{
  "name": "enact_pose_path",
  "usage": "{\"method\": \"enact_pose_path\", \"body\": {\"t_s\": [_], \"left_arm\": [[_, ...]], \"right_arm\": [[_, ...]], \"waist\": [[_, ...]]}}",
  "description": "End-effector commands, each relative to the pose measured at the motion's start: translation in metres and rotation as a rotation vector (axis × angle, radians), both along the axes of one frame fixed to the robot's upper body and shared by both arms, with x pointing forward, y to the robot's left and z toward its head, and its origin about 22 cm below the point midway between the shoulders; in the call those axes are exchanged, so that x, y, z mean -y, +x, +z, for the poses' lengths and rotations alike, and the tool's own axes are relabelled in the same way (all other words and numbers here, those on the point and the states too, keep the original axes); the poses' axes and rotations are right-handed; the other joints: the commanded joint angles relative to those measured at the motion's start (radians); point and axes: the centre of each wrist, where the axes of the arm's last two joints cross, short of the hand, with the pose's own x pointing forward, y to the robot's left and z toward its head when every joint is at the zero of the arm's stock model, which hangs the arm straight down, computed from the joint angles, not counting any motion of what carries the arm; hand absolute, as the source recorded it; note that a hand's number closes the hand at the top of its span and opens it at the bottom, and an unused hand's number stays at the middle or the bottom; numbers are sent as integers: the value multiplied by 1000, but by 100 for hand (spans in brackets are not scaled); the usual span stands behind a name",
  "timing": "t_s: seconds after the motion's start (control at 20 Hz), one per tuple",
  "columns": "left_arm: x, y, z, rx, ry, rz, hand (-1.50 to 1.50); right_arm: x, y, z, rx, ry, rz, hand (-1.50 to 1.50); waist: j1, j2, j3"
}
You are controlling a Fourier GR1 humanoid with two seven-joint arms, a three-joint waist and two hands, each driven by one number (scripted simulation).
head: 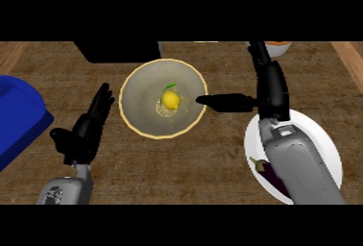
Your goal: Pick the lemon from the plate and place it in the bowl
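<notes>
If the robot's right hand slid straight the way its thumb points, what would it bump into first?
Probably the lemon. The right hand has its thumb pointing left, its tip already over the rim of the bowl, and the lemon is next in line. Its height above the bowl is unclear.

I'm looking down on a kitchen: a brown wood-grain worktop carries food and tableware, a lemon in a tan-rimmed bowl and an aubergine in a white dish.

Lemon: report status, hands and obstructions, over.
Left hand open, resting left of tan gold-rimmed round dish. Right hand open by its right rim, empty. Small yellow lemon lies at dish centre. Nothing covers it.
</notes>
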Motion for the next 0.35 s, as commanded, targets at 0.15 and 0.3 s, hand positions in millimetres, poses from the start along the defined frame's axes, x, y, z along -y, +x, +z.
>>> {"method": "enact_pose_path", "body": {"t_s": [0.15, 0.3], "left_arm": [[1, -10, 9, 17, 2, -19, 0], [0, 2, -6, 12, -13, -13, 0]], "right_arm": [[26, -30, -23, -3, 4, 53, -150], [11, -47, -30, -14, 6, 65, -150]], "waist": [[8, 2, 0], [5, 2, 0]]}}
